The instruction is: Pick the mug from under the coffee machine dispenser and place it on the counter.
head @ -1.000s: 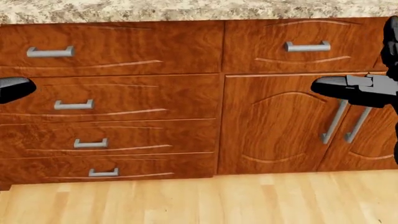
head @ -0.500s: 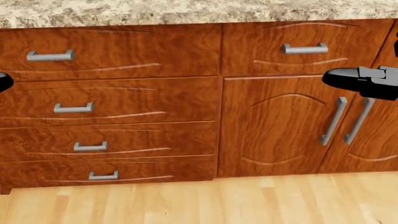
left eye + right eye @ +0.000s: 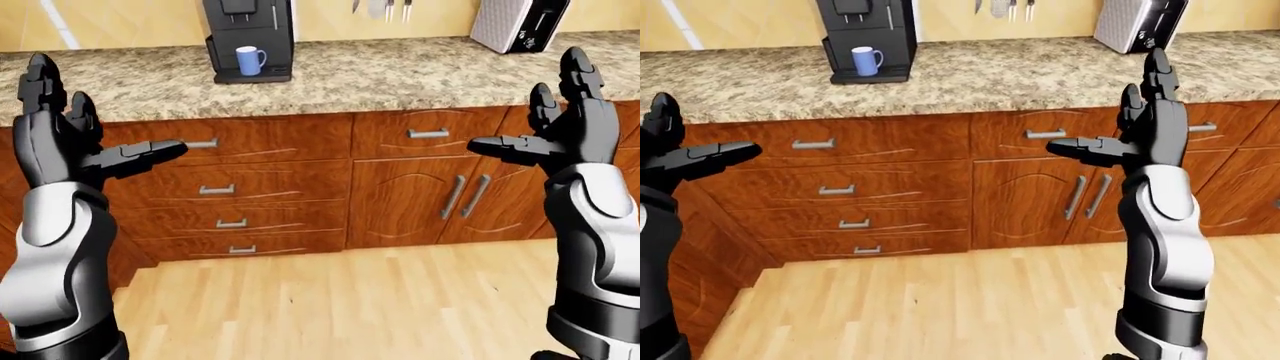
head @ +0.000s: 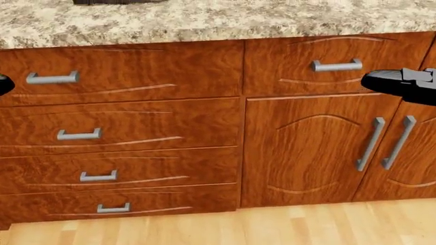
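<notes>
A: Speckled granite counter [image 3: 400, 75] runs right across the left-eye view, sitting on reddish wooden cabinets [image 3: 280, 187] with drawers and doors.

B: And on it?

A: Black coffee machine [image 3: 248, 34] up at eleven o'clock, standing on the stone. A blue-and-white mug [image 3: 248, 60] sits upright on the machine's base under the dispenser.

B: Anything over at one o'clock?

A: A black-and-silver appliance [image 3: 520, 22], leaning, possibly a toaster, though it's cut off at the top edge.

B: Lower down?

A: Pale wood floor [image 3: 340, 300] from five to seven o'clock, meeting the cabinet bases.
</notes>
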Tool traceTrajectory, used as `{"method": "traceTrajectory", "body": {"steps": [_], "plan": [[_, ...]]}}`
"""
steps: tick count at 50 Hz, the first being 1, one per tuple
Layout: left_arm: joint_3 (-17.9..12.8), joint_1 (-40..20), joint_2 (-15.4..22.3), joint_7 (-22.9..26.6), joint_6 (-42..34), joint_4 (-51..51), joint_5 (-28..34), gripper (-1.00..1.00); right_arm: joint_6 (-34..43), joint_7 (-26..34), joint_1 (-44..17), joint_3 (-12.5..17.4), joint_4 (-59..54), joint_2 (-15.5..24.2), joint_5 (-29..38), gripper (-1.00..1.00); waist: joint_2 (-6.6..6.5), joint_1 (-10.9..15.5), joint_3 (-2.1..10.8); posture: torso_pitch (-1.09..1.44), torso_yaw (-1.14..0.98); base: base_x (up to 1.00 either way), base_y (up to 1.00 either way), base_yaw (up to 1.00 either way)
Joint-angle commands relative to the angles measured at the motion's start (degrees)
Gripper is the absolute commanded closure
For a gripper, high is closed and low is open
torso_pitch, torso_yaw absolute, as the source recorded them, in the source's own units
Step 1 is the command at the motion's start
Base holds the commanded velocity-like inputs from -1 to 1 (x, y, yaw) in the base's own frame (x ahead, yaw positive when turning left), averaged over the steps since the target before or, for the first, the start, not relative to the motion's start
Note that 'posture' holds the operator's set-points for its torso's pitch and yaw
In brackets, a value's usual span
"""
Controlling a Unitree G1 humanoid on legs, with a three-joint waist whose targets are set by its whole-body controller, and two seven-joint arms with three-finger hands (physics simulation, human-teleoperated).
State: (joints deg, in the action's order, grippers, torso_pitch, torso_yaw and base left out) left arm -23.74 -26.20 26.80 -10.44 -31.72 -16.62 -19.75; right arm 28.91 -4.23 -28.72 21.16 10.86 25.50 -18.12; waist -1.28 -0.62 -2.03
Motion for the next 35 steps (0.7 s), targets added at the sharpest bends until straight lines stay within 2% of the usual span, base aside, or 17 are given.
{"method": "traceTrajectory", "body": {"steps": [1,3,5,6,8,11,15,17,19,20,22,25,29,31,32,34,35], "plan": [[-1.16,-1.35,1.20,-0.24,1.41,-1.58,0.23,-1.00,-1.60,0.17,-1.70,-0.04,2.09,0.61,-0.21,-1.00,0.73,0.31,0.84,0.00,0.00,0.14,0.07,0.00],[-1.15,-1.47,1.26,-0.36,1.17,-1.77,0.20,-1.00,-1.44,0.13,-1.72,-0.12,2.25,0.59,-0.24,-1.00,-0.23,0.04,0.76,0.00,0.00,0.14,0.07,0.00],[-1.12,-1.52,1.27,-0.43,0.91,-2.04,0.12,-1.00,-1.29,0.09,-1.87,-0.10,2.28,0.64,-0.31,-1.00,-2.08,-0.02,0.66,0.00,0.00,0.15,0.07,0.00],[-1.18,-1.55,1.29,-0.46,0.80,-2.10,0.07,-1.00,-1.29,0.08,-1.87,-0.10,2.26,0.66,-0.31,-1.00,-1.57,0.24,1.00,0.00,0.00,0.14,0.07,0.00],[-1.22,-1.48,1.31,-0.49,0.73,-2.23,0.07,-1.00,-1.30,0.06,-1.78,-0.07,2.23,0.59,-0.36,-1.00,-2.93,0.17,0.58,0.00,0.00,0.14,0.10,0.00],[-1.31,-1.68,1.47,-0.55,0.29,-2.60,-0.15,-1.00,-1.19,0.03,-1.84,-0.06,2.33,0.67,-0.41,-1.00,-1.80,0.78,1.01,0.00,0.00,0.15,0.11,0.00],[-1.31,-1.68,1.49,-0.47,0.52,-2.40,-0.13,-1.00,-1.23,-0.02,-1.76,-0.07,2.32,0.68,-0.37,-1.00,0.36,1.33,0.36,0.00,0.00,0.15,0.10,0.00],[-1.37,-1.71,1.55,-0.44,0.60,-2.31,-0.15,-1.00,-1.19,-0.06,-1.81,-0.03,2.25,0.69,-0.38,-1.00,1.91,1.55,0.50,0.00,0.00,0.15,0.10,0.00],[-1.34,-1.64,1.52,-0.43,0.68,-2.29,-0.16,-1.00,-1.11,-0.09,-1.81,-0.02,2.32,0.69,-0.42,-1.00,4.67,1.74,1.40,0.00,0.00,0.14,0.11,0.00],[-1.34,-1.56,1.49,-0.42,0.74,-2.30,-0.15,-1.00,-1.20,-0.09,-1.77,-0.05,2.25,0.66,-0.36,-1.00,2.91,1.36,0.95,0.00,0.00,0.15,0.11,0.00],[-1.39,-1.54,1.51,-0.38,0.89,-2.24,-0.11,-1.00,-1.21,-0.09,-1.72,-0.07,2.27,0.62,-0.37,-1.00,4.21,1.10,0.22,0.00,0.00,0.15,0.10,0.00],[-1.33,-1.35,1.42,-0.34,1.00,-2.25,-0.04,-1.00,-1.23,-0.08,-1.67,-0.03,2.25,0.62,-0.37,-1.00,3.49,0.52,0.81,0.00,0.00,0.15,0.10,0.00],[-1.35,-1.31,1.41,-0.30,1.02,-2.25,-0.02,-1.00,-1.06,-0.16,-1.79,0.01,2.25,0.63,-0.50,-1.00,1.50,0.30,-0.05,0.00,0.00,0.15,0.11,0.00],[-1.41,-1.35,1.44,-0.32,0.93,-2.30,-0.05,-1.00,-1.00,-0.17,-1.84,0.06,2.26,0.71,-0.57,-1.00,-0.15,0.07,0.18,0.00,0.00,0.14,0.11,0.00],[-1.39,-1.36,1.45,-0.33,0.89,-2.35,-0.06,-1.00,-0.99,-0.18,-1.87,0.09,2.21,0.74,-0.60,-1.00,-1.46,-0.09,0.44,0.00,0.00,0.14,0.10,0.00],[-1.44,-1.37,1.47,-0.36,0.93,-2.34,-0.04,-1.00,-0.94,-0.20,-1.92,0.08,2.26,0.80,-0.65,-1.00,-5.54,-0.05,1.84,0.00,0.00,0.14,0.11,0.00],[-1.43,-1.33,1.46,-0.35,0.95,-2.35,-0.03,-1.00,-0.95,-0.20,-1.90,0.07,2.26,0.80,-0.65,-1.00,-2.60,0.30,1.12,0.00,0.00,0.15,0.11,0.00]]}}
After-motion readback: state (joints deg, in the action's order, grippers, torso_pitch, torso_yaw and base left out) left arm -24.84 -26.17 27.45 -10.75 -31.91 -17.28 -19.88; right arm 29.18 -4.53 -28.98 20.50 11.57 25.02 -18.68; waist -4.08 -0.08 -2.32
